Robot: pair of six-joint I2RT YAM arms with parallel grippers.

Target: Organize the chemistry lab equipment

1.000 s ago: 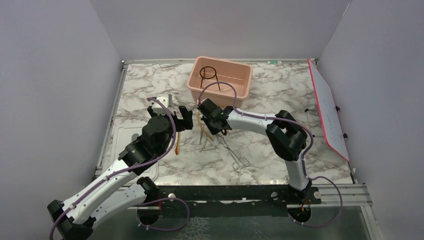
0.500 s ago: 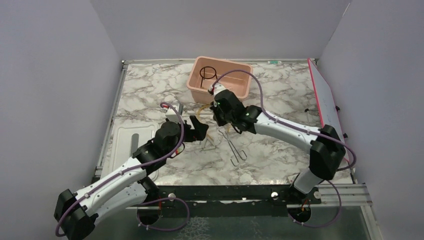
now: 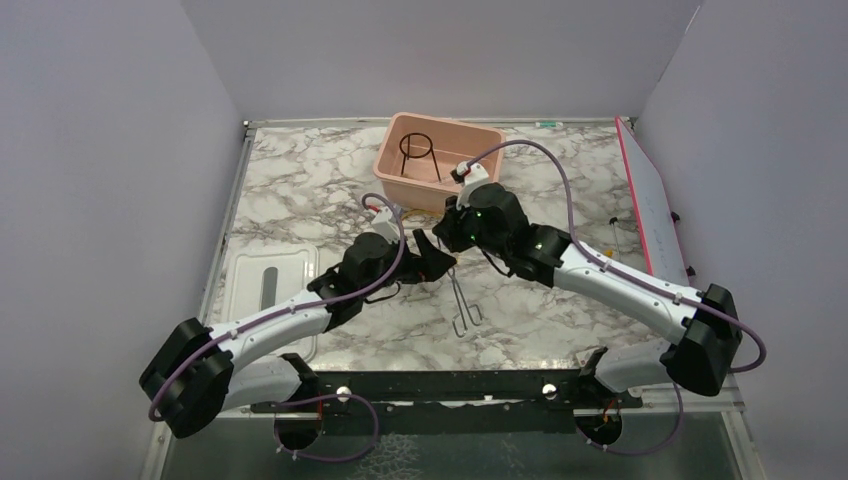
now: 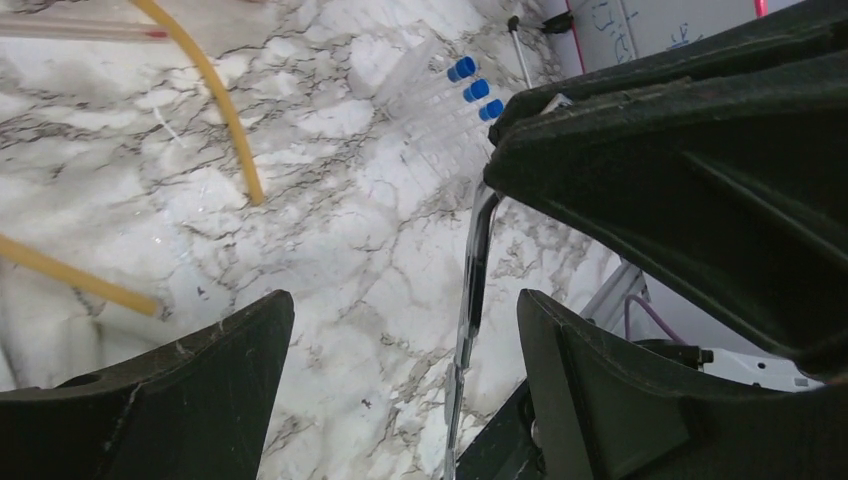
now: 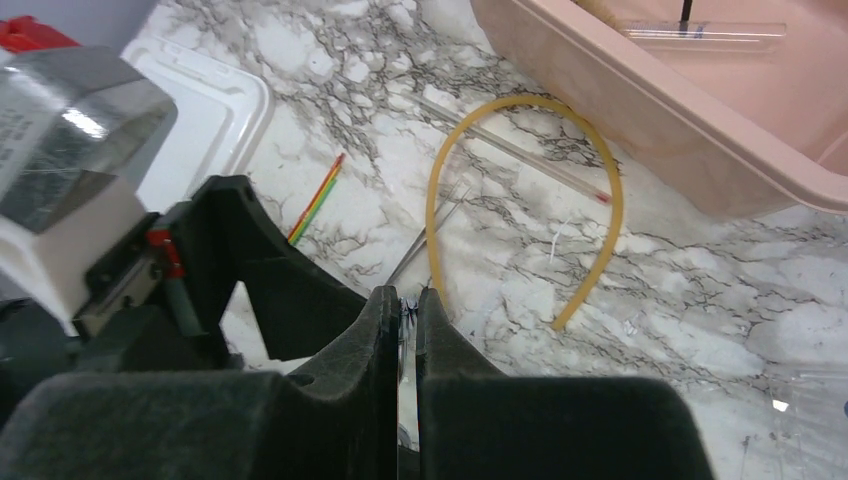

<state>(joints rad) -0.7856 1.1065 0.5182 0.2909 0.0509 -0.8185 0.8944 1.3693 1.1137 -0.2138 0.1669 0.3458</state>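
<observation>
Near the pink tub (image 3: 410, 190), right gripper (image 5: 408, 300) pinches silver tongs (image 3: 461, 300) by the tip end. They look stiff and slick and will likely pivot, so regrip mid-shaft. Left gripper (image 4: 400, 305) jaws wide, empty.

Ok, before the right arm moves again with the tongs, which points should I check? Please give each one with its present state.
1. Right fingers closed on the tongs: ok, thin metal sits between them.
2. Tongs lifted off the table: cannot tell; the handle end looks low.
3. Left fingers open and empty: ok.
4. Space between the two arms: not ok; the left fingers are right beside the right fingers.
5. Room in the pink tub: ok, free floor beside the ring stand.
6. Yellow tube away from the tongs: cannot tell.
</observation>
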